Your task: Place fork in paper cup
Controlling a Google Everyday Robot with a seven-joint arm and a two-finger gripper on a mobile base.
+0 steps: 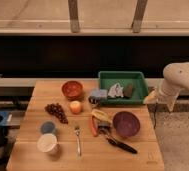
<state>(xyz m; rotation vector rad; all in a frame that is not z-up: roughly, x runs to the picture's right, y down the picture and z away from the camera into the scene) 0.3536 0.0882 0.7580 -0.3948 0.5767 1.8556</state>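
Fingers of the gripper: they are spread, and they carry no fork. The gripper hangs off the worktop towards 3 o'clock, just beside the right rim of the green tray, well apart from both task things. The fork lies flat on the worktop at about 7 o'clock from its middle, tines towards 12 and handle towards 6. The paper cup stands upright just beside it at 9 o'clock, with a blue-grey cup at the paper cup's 12. A purple bowl and a black-handled utensil lie between gripper and fork. By my judgement nothing of the task is done: reaching, grasping, lifting and dropping the fork into the cup all remain.
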